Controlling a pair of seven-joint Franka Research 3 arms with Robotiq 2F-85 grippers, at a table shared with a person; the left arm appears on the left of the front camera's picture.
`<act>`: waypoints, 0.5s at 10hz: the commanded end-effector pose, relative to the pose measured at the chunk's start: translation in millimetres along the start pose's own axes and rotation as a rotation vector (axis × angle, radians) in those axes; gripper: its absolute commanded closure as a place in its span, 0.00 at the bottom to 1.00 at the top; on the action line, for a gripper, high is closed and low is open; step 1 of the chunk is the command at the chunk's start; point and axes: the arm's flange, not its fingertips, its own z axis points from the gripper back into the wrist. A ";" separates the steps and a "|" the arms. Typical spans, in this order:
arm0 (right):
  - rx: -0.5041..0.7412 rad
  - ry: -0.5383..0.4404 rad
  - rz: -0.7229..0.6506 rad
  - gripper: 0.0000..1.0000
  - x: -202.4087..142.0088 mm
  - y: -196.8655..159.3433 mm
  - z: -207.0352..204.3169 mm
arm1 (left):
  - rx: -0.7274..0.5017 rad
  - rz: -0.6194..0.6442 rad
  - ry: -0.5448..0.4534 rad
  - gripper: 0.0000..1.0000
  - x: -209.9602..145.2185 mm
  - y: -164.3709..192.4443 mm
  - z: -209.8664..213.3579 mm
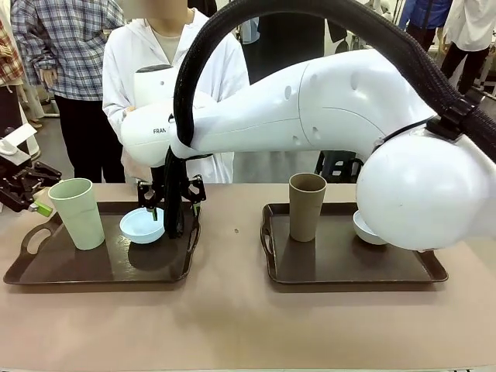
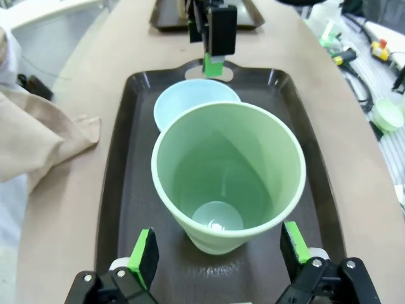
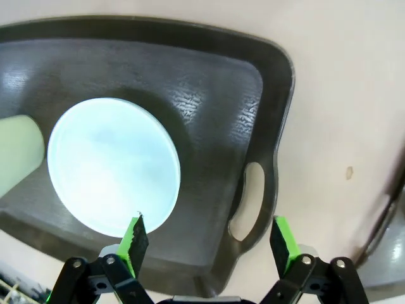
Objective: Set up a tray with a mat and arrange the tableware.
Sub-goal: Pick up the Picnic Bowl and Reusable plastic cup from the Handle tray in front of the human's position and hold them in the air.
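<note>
Four pieces of tableware stand on two dark brown trays on a table. On the left tray the pale green cup is upright at the left end. The light blue bowl sits just beside it toward the tray's middle; whether the two touch cannot be told.

The right gripper hangs over the left tray's right half, at the bowl's far right rim, jaws open. In its wrist view the green pads stand wide apart, the bowl's edge near one and the tray's handle slot ahead between them, nothing held. A black cable crosses this gripper in the front view and hides part of it.

The left gripper sits off the left tray's left end, cut by the picture's edge. Its wrist view shows the jaws open, the cup ahead, framed between the pads, with no contact visible.

The right tray lies well apart to the right of the left tray. It carries the tan-brown cup, upright, and the white bowl, which is largely hidden behind the right arm.

A person in a white coat stands beyond the left tray's far side. Beige cloth lies off that tray's long side; what it is cannot be made out.
</note>
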 end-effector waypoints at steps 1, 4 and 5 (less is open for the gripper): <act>-0.020 -0.058 -0.063 0.00 7.1 8.7 -12.3 | 0.013 -0.002 -0.024 0.00 -2.9 1.9 -10.0; -0.016 -0.072 -0.061 0.00 14.5 16.2 -22.7 | -0.021 0.001 -0.011 0.00 -7.2 6.9 -24.6; -0.015 -0.069 -0.059 0.00 14.8 16.6 -26.2 | -0.032 0.001 -0.014 0.00 -8.3 7.7 -32.6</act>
